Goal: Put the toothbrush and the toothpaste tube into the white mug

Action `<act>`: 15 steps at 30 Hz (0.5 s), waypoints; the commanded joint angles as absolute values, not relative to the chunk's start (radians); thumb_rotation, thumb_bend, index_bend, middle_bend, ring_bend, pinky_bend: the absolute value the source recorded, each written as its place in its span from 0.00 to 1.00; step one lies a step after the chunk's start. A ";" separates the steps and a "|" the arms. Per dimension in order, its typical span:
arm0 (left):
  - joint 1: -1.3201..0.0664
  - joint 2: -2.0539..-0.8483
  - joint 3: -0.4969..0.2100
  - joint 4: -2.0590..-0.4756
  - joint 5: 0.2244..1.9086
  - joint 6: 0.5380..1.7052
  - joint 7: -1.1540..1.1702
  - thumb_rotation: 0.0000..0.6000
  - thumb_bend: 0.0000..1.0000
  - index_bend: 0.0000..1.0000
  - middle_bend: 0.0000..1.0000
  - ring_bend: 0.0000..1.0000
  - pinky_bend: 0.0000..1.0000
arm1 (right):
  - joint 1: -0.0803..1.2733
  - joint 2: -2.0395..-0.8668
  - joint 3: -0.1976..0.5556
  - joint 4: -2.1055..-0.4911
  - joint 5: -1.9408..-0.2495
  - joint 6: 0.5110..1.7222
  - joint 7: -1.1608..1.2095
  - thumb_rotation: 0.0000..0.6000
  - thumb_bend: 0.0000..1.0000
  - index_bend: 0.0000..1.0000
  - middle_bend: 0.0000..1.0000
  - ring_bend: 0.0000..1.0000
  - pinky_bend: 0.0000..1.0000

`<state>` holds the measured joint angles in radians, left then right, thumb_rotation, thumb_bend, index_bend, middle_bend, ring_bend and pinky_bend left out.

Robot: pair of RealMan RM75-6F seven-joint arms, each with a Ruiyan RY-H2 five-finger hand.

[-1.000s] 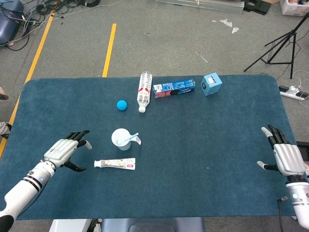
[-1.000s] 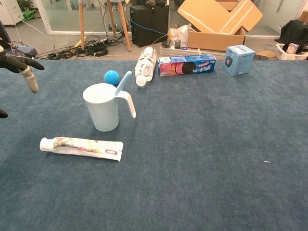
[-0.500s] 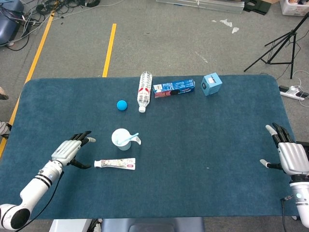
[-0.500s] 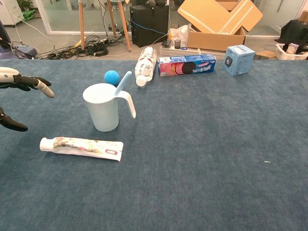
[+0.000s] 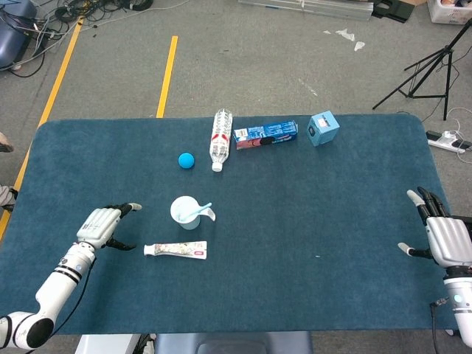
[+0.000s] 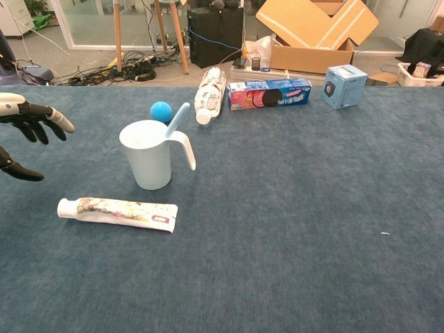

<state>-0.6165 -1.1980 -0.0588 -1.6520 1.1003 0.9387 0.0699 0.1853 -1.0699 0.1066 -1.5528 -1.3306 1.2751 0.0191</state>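
The light-blue toothbrush [image 6: 176, 116] already stands in the white mug [image 6: 149, 155]; the printed toothpaste tube [image 6: 118, 212] lies lower left, both hands [image 5: 102, 226] [image 5: 442, 237] spread-fingered, empty.

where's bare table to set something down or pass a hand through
The widest bare stretch runs from the white mug and toothpaste tube across to the right hand. The near edge below the tube is bare too. The far edge is crowded: blue ball, water bottle, cookie box, blue carton. The left hand sits beside the tube's cap.
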 commanded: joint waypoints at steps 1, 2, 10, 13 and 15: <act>-0.610 -1.213 -0.058 -1.636 1.118 0.945 0.087 1.00 0.06 0.26 0.90 0.86 0.87 | 0.185 -1.070 0.106 -1.553 -1.331 1.275 0.019 1.00 0.01 0.11 0.02 0.01 0.40; -0.611 -1.214 -0.057 -1.636 1.119 0.940 0.088 1.00 0.05 0.27 0.95 0.92 0.93 | 0.185 -1.070 0.106 -1.553 -1.331 1.275 0.019 1.00 0.01 0.11 0.02 0.01 0.40; -0.633 -1.216 -0.051 -1.634 1.108 0.852 0.079 1.00 0.01 0.44 1.00 1.00 1.00 | 0.186 -1.071 0.106 -1.551 -1.329 1.271 0.018 1.00 0.01 0.11 0.02 0.01 0.40; -0.646 -1.211 -0.050 -1.638 1.091 0.816 0.084 1.00 0.01 0.45 1.00 1.00 1.00 | 0.187 -1.071 0.106 -1.550 -1.328 1.269 0.018 1.00 0.01 0.11 0.02 0.01 0.40; -0.650 -1.216 -0.053 -1.638 1.084 0.811 0.086 1.00 0.01 0.46 1.00 1.00 1.00 | 0.187 -1.071 0.106 -1.551 -1.329 1.269 0.018 1.00 0.01 0.11 0.02 0.01 0.40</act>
